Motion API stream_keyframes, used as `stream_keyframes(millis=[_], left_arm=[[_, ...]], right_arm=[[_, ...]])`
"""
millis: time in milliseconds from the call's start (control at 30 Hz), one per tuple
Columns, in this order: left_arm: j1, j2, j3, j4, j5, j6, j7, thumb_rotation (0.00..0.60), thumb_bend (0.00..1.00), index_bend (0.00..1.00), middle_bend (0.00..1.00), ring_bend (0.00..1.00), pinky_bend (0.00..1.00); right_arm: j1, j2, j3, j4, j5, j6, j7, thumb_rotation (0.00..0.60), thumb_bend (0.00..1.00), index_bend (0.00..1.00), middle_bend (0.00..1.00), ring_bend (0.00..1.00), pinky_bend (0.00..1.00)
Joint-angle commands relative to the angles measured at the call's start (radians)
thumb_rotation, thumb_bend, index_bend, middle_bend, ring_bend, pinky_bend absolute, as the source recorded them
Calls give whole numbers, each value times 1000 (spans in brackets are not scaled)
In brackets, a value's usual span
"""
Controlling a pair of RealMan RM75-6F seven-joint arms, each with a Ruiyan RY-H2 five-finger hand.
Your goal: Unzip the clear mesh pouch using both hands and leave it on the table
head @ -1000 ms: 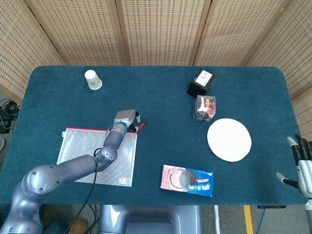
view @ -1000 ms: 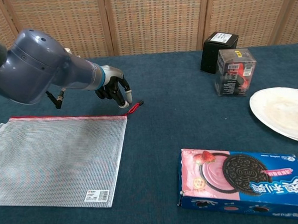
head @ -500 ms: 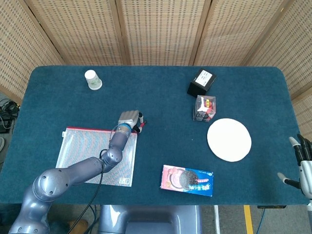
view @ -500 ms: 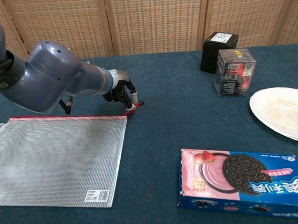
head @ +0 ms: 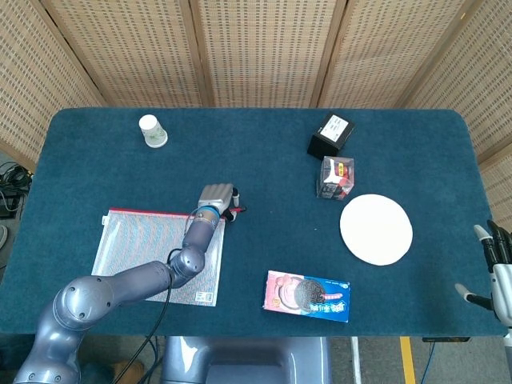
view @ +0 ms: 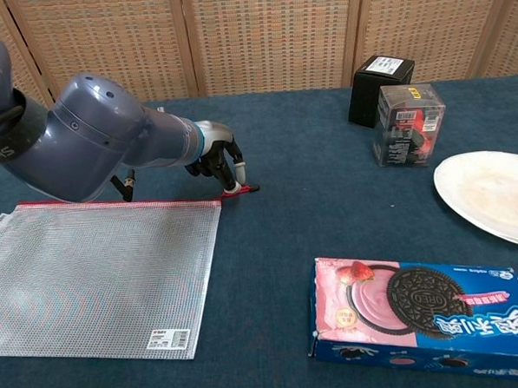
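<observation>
- Where the blue-covered bench [head: 264, 160] nears its front left, the flat clear mesh pouch with a red zip edge [view: 98, 268] lies on the cloth, its red zip running along the far edge.
- Left hand [view: 215, 159]: lowered at the pouch's far right corner, fingers curled down onto the small red zip pull [view: 241, 190]; whether the pull is actually pinched cannot be told.
- Right hand [head: 494, 270]: at the bench's right front edge, well apart from the pouch, fingers spread and holding nothing.
- White round plate [head: 376, 229]: right of centre.
- Black box [head: 331, 134] and clear plastic box with red contents [head: 336, 177]: behind the plate.
- Blue-and-pink biscuit packet [view: 426, 316]: front centre.
- White paper cup [head: 152, 130]: far left, lying apart.
</observation>
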Motion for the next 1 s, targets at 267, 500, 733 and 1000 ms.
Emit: stream_keyframes(millis=[267, 500, 733, 1000], left_arm=[[12, -50, -25, 57, 44, 7, 4, 600, 426, 489, 992, 949, 1000], [17, -76, -38, 90, 51, -3, 20, 600, 427, 530, 992, 949, 1000], [21, -94, -52, 111, 67, -9, 33, 600, 472, 551, 992, 949, 1000], [29, -91, -85, 96, 94, -1, 21, 600, 486, 663, 992, 949, 1000]], right_arm=[[0, 4, 0, 1, 2, -3, 11, 600, 0, 30, 0, 0, 0], [1, 5, 2, 3, 6, -7, 16, 600, 0, 33, 0, 0, 0], [1, 7, 2, 4, 6, -8, 21, 600, 0, 35, 0, 0, 0], [0, 9, 1, 3, 4, -6, 28, 600, 0, 35, 0, 0, 0]])
